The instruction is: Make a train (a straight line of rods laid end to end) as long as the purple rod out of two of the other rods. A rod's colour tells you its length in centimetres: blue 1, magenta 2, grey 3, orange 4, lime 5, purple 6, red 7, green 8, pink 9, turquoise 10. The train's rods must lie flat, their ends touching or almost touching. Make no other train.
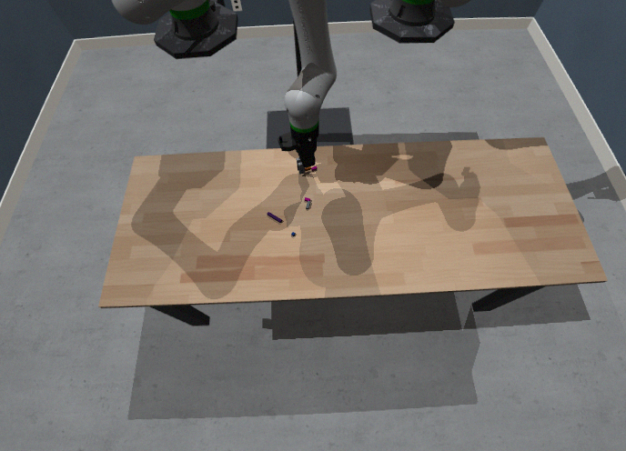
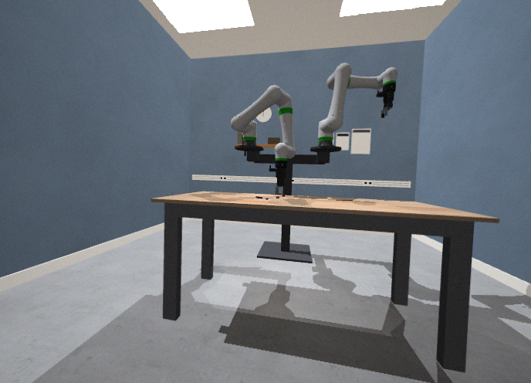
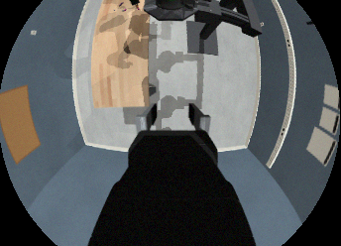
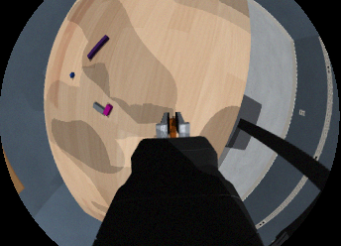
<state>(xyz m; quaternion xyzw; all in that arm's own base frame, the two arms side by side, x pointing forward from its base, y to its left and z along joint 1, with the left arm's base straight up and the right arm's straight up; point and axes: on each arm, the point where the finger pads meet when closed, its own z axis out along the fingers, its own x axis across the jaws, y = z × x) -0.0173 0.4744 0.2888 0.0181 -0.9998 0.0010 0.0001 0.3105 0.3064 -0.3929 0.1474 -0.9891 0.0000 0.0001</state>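
Observation:
My right gripper [image 1: 307, 166] [image 4: 171, 118] is shut on the orange rod [image 1: 307, 168] [image 4: 172, 127], low over the table near its back edge. A magenta rod [image 1: 314, 168] lies at the orange rod's right end in the top view; whether they touch is too small to tell. The right wrist view hides it. The purple rod [image 1: 274, 216] [image 4: 98, 47] lies by itself towards the middle of the table. My left gripper [image 2: 383, 113] [image 3: 172, 110] is open and empty, raised high, well away from the rods.
A second magenta rod [image 1: 307, 199] [image 4: 108, 109] lies across one end of the grey rod [image 1: 307, 205] [image 4: 98, 107], touching or almost touching. The small blue rod [image 1: 293, 234] [image 4: 72, 74] lies nearer the table's front. Arm shadows cross the table [image 1: 414, 265].

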